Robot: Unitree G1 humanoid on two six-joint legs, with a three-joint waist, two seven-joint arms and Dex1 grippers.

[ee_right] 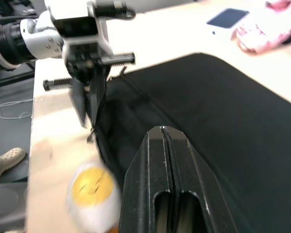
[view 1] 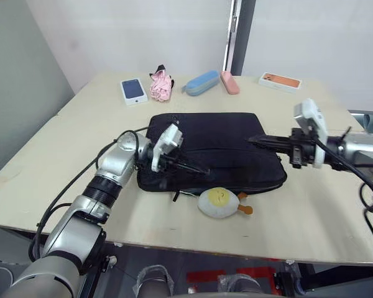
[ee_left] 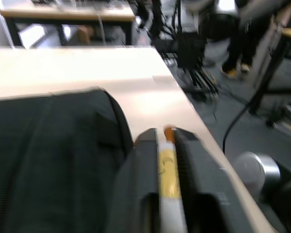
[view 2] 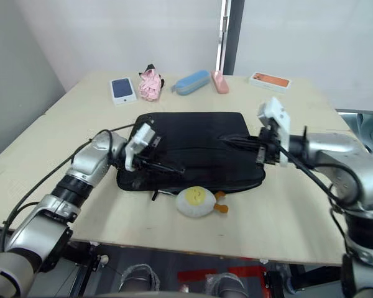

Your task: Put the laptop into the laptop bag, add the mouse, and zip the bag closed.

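Left eye view: laptop bag [view 1: 208, 149] lies flat mid-bench [view 1: 62, 167], long axis 9-to-3. Left pincer [view 1: 199, 169] sits narrowed on its near zipper edge; bag stretches toward 3 o'clock from it. Right pincer [view 1: 253, 140], fingers together and empty, rests over the bag's 3 o'clock end.

Silver arms, black cables, black jaws

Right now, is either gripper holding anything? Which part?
Nothing visibly held. The right gripper is shut and empty above the laptop bag. The left gripper sits at the bag's front edge, nothing seen between its fingers.
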